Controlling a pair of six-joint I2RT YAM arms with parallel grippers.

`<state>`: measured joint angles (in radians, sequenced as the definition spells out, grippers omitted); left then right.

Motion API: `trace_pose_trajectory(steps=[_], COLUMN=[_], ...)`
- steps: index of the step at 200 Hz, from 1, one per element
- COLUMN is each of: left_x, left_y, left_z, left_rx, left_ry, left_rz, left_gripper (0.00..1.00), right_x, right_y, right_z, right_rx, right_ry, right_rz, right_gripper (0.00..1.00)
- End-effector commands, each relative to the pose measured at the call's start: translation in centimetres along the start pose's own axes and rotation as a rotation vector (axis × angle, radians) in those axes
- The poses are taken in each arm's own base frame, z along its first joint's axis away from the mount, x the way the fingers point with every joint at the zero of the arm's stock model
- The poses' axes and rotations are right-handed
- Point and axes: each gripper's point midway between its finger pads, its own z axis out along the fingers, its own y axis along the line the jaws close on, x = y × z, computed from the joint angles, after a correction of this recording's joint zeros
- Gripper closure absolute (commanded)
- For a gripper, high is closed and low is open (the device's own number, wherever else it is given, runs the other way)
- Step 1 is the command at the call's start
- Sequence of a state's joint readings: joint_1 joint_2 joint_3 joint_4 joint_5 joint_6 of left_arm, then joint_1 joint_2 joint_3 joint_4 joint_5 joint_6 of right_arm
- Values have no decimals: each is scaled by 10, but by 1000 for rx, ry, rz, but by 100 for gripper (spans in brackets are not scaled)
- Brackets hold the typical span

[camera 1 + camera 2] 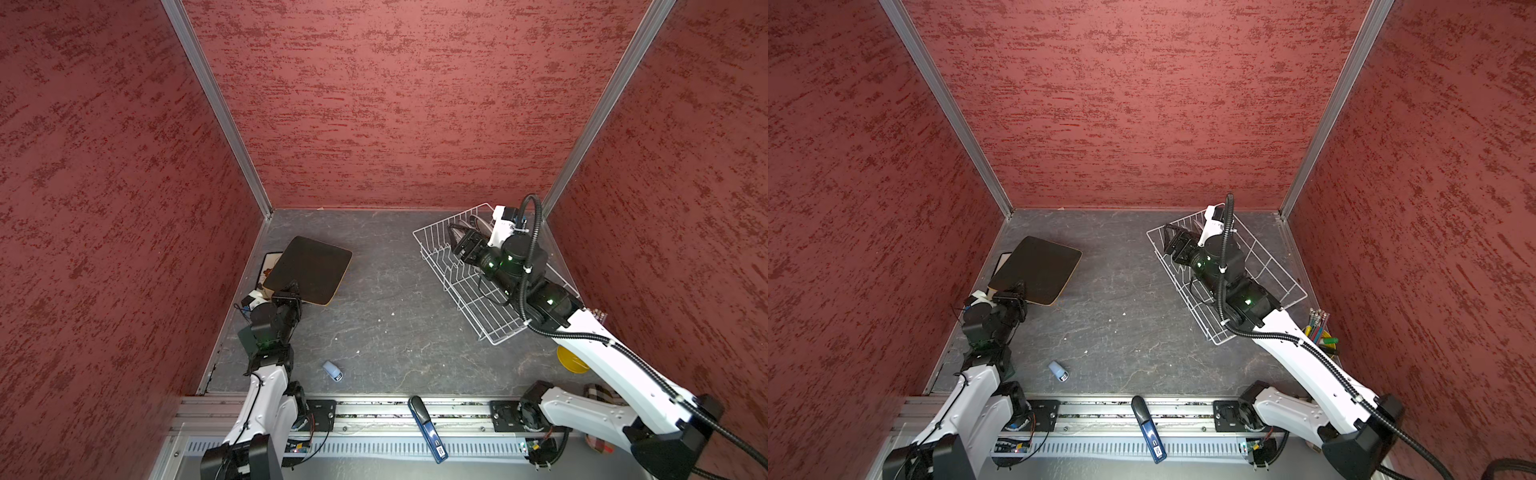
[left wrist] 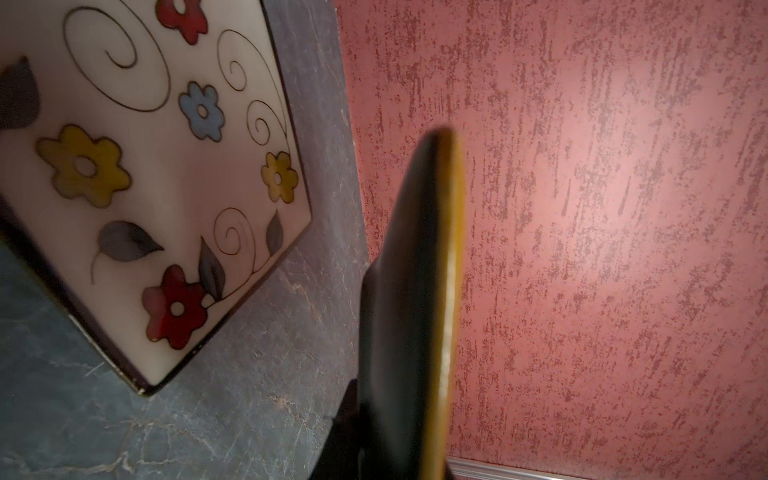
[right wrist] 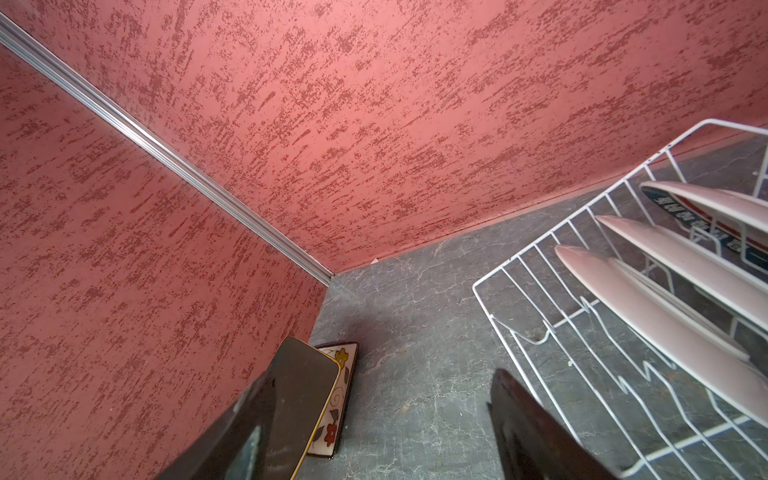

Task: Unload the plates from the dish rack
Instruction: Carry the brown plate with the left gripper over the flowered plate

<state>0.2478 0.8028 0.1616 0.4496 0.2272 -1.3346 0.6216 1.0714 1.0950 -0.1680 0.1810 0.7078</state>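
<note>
My left gripper (image 1: pixel 291 293) (image 1: pixel 1016 293) is shut on the near corner of the dark brown square plate (image 1: pixel 309 268) (image 1: pixel 1040 266) (image 2: pixel 415 291). The plate hangs tilted over the cream flowered plate (image 2: pixel 158 187) (image 1: pixel 269 262) (image 3: pixel 338 399), which lies flat at the table's left. At the right stands the white wire dish rack (image 1: pixel 436 232) (image 1: pixel 1287 286) (image 3: pixel 540 266). Three plates (image 3: pixel 665 324) stand on edge in its far end. My right gripper (image 1: pixel 459 237) (image 1: pixel 1173 237) (image 3: pixel 382 399) hovers open over that end, beside the nearest plate, holding nothing.
A small blue-grey bottle (image 1: pixel 332 370) (image 1: pixel 1058 370) lies near the table's front. A blue-handled tool (image 1: pixel 428 428) rests on the front rail. A yellow cup of pens (image 1: pixel 1318 332) and a checked cloth (image 1: pixel 598 395) sit at the right edge. Red walls close three sides.
</note>
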Motion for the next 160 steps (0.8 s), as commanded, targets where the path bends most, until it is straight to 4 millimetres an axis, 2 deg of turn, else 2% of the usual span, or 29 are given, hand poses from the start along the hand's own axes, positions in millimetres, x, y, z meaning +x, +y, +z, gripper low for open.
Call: trace_pose_trajectory(steps=[1, 41, 76, 125, 160], left_x=[-12, -28, -44, -64, -75], left_y=[-77, -66, -62, -50, -48], left_z=[-10, -7, -4, 11, 27], left_rx=[279, 238, 205, 176, 145], left_ry=[-26, -69, -97, -77, -66], left_rz=[67, 71, 91, 63, 108], left_gripper=[100, 100, 100, 100, 100], right_x=[-2, 10, 21, 35, 48], right_y=[4, -10, -14, -24, -31], right_z=[0, 9, 15, 27, 30], right_rx=[-25, 28, 33, 62, 67], right_ry=[-6, 29, 60, 102, 139], right_rz=[7, -46, -75, -127, -142], right_gripper=[19, 18, 18, 18, 17])
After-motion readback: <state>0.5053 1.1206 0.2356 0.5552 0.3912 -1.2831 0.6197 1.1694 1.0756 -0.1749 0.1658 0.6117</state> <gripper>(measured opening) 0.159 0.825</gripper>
